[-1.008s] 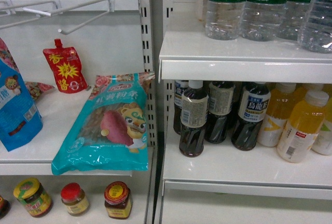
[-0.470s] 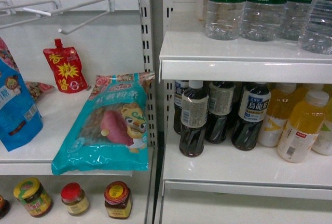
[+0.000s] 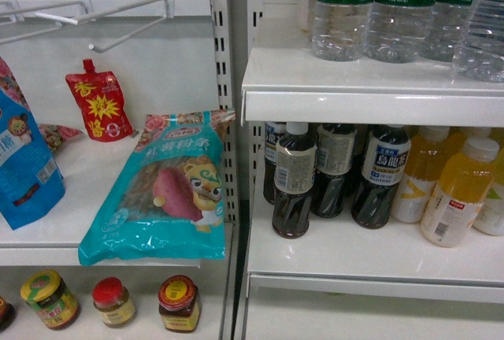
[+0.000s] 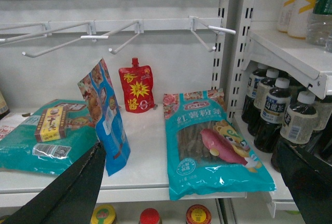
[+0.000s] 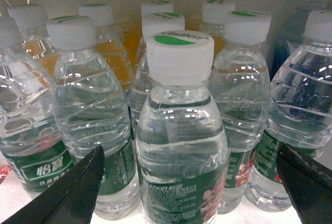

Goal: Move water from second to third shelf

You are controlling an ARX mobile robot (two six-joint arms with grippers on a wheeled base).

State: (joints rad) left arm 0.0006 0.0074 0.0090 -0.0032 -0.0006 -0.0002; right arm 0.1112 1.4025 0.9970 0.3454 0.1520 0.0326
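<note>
Though nothing is lifted yet, the right gripper [image 5: 189,182] faces the front water [image 5: 181,146] on its shelf [image 3: 370,92], jaws wide to either side. Neighbouring bottles [image 5: 91,125] crowd close, leaving little side room. The left gripper [image 4: 192,182] hangs spread wide, empty.

White metal store shelving [image 3: 370,92] with slotted uprights [image 3: 223,57], bare wire hooks [image 4: 119,35], evenly lit.

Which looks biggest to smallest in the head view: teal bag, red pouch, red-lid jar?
1. teal bag, by far the largest.
2. red pouch.
3. red-lid jar.
The pouch sits further back than the jar, so their real sizes may differ more than they look.
</note>
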